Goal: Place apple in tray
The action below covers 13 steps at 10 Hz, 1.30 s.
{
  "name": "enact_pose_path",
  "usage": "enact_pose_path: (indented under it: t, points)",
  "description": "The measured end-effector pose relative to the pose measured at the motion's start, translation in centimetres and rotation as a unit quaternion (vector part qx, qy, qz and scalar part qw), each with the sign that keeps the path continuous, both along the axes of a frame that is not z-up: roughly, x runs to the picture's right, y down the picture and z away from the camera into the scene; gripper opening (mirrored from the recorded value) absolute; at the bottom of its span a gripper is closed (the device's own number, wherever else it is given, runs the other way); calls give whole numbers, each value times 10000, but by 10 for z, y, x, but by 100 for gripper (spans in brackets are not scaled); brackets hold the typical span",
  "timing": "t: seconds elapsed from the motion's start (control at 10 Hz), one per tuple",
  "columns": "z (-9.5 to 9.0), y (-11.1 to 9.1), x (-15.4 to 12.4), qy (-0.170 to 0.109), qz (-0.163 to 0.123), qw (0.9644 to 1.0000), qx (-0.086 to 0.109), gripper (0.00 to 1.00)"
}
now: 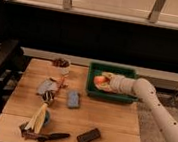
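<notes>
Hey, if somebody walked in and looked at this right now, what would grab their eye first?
Probably the long white arm reaching in from the right, its hand inside the green tray at the table's far right edge, with the orange apple at its tip. After that, the clutter on the left: a bowl of dark bits and a black knife near the front.

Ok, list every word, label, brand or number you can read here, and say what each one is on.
No text can be read on anything in this view.
Wooden table: a small dark mark near its front right corner, too small to read.
Blue packet and black bar: no legible print.
Green tray, apple: no labels show.
Gripper: over the tray, at the apple, no markings.
</notes>
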<state>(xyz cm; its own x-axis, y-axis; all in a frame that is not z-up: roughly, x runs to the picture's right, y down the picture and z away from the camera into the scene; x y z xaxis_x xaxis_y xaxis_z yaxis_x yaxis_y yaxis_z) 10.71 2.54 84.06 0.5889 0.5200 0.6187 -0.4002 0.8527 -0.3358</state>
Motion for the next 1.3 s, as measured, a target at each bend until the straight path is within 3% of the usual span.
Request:
enact_pose_path:
  t: [0.3,0.5,1.1,1.3]
  points:
    - [14,3,-5,-19,38,9999,-92,75]
    - [15,3,-5,-14,59,9999,-86,75]
    - [-33,-6,12,142,44,9999,63,75]
    - [-33,-7,11,136,34,9999,66,75]
